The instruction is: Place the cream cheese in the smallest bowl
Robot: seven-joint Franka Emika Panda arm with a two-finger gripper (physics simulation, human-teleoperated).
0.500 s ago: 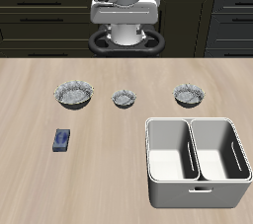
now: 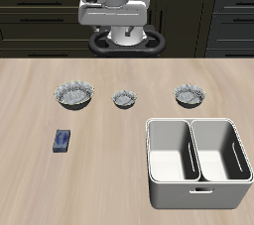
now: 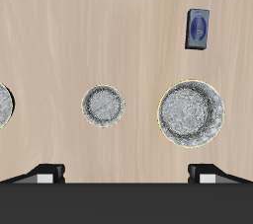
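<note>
On the table [image 2: 109, 130], the cream cheese [image 2: 62, 141] lies flat in front of the left bowl, untouched, with bare wood all around it. The wrist view shows the same box [image 3: 198, 28], grey-blue with a blue oval label, lying well apart from the bowls.

Three speckled bowls stand in a row farther back. The smallest bowl [image 2: 125, 98] is the middle one and holds nothing; the wrist view confirms it is empty [image 3: 103, 106]. The widest bowl [image 2: 73, 94] is the one nearest the cream cheese, and it shows in the wrist view as the big round dish [image 3: 192, 113]. The third bowl [image 2: 190, 94] stands at the other end of the row, just behind a white bin with two compartments that sits at the front edge.

The arm is raised at the back of the table, high above the bowls. The claw [image 3: 126, 174] holds nothing; its fingers [image 3: 42, 176] stand wide apart.
</note>
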